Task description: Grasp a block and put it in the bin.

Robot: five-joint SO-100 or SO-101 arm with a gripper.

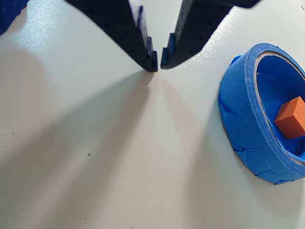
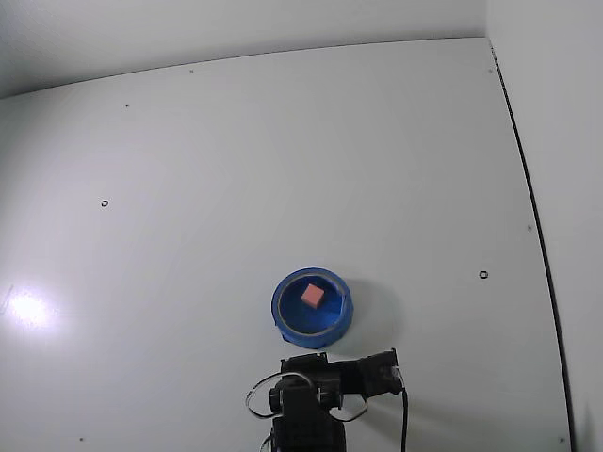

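The round, shallow, bright-blue bowl (image 2: 313, 305) sits on the smooth, matte white bench (image 2: 283, 151), below the bench's middle in the fixed view and just at 12 o'clock from the dark arm base (image 2: 316, 400) at the bottom edge. In the wrist view the bowl (image 1: 243, 119) lies at 3 o'clock, cut off by the right edge; its outer wall is faceted in flat, angular panels, and its thick rim shows a paler inner band like layered plastic or tape.

Inside the bowl rests the small cube (image 1: 291, 117) with plain, sharp-edged faces. It reads orange in the wrist view and pinkish in the fixed view (image 2: 313, 295), where it lies a little toward 12 o'clock of the bowl's centre. It sits on the blue floor, apart from the rim.

The hand (image 1: 159, 64) enters the wrist view from 12 o'clock: two dark, matte, printed-looking fingers (image 1: 138, 43) with small dimples and stepped blue inner pads. The tips stand only a narrow gap apart, nearly closed, and nothing is between them. They are over bare bench, at about 9 o'clock from the bowl and apart from it, casting broad soft shadows that fan toward the lower edge.

The bench carries a few tiny dark specks and small ring marks (image 2: 483, 275).
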